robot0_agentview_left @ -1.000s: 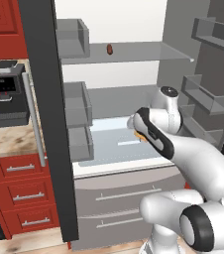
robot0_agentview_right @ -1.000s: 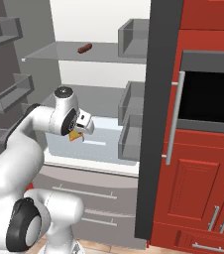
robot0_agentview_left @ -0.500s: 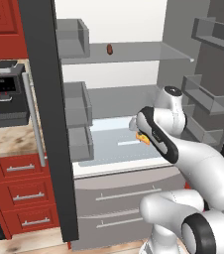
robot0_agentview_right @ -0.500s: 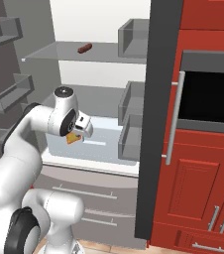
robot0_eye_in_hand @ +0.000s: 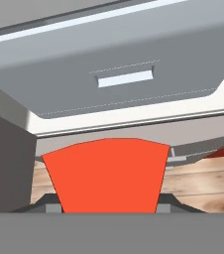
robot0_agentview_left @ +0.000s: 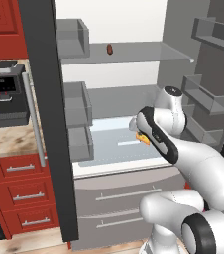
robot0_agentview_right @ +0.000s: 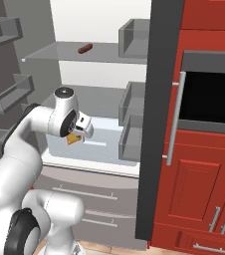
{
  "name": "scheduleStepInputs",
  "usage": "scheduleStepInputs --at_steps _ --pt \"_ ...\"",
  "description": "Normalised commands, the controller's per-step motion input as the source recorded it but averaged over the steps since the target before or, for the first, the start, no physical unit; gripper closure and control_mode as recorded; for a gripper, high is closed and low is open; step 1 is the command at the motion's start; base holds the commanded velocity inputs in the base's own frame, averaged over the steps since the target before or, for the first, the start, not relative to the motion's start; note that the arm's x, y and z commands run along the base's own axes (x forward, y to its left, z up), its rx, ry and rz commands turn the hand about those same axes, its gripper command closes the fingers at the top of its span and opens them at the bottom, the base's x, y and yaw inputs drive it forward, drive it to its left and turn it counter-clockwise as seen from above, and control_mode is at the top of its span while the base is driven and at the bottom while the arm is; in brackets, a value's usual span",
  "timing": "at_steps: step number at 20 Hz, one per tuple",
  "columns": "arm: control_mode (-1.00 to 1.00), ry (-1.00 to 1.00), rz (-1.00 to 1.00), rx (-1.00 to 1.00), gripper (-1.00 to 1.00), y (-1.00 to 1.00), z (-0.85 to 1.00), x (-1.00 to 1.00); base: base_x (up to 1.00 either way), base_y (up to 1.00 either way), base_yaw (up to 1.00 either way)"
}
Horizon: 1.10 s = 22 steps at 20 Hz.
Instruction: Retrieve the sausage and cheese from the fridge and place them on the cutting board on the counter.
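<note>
cheese (robot0_agentview_right: 73, 139) sits pinched in the gripper (robot0_agentview_right: 77, 135), held up in front of the open fridge (robot0_agentview_left: 134, 149) above its lower shelf, while the sausage (robot0_agentview_right: 84, 48) lies on the top shelf well above.

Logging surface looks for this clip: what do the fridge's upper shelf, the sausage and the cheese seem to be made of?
Upper shelf: looks like clear glass or plastic; the back wall shows through it.
Sausage: glossy reddish-brown skin, like cured meat.
Cheese: held in the gripper, a flat matte orange-red face, possibly a wax rind; the rendering leaves it open.
</note>
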Motion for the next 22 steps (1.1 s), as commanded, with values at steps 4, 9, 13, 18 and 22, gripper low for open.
scheduleStepInputs --at_steps 4,9,13,18,22 --pt "-1.00 0.00 0.00 0.00 1.00 0.00 0.00 0.00 0.00 0.00 0.00" --pt "1.00 0.00 0.00 0.00 1.00 0.00 0.00 0.00 0.00 0.00 0.00" --pt "1.00 0.00 0.00 0.00 1.00 0.00 0.00 0.00 0.00 0.00 0.00" --pt "1.00 0.00 0.00 0.00 1.00 0.00 0.00 0.00 -0.06 0.01 0.00" --pt "1.00 0.00 0.00 0.00 1.00 0.00 0.00 0.00 -0.73 0.13 0.01"
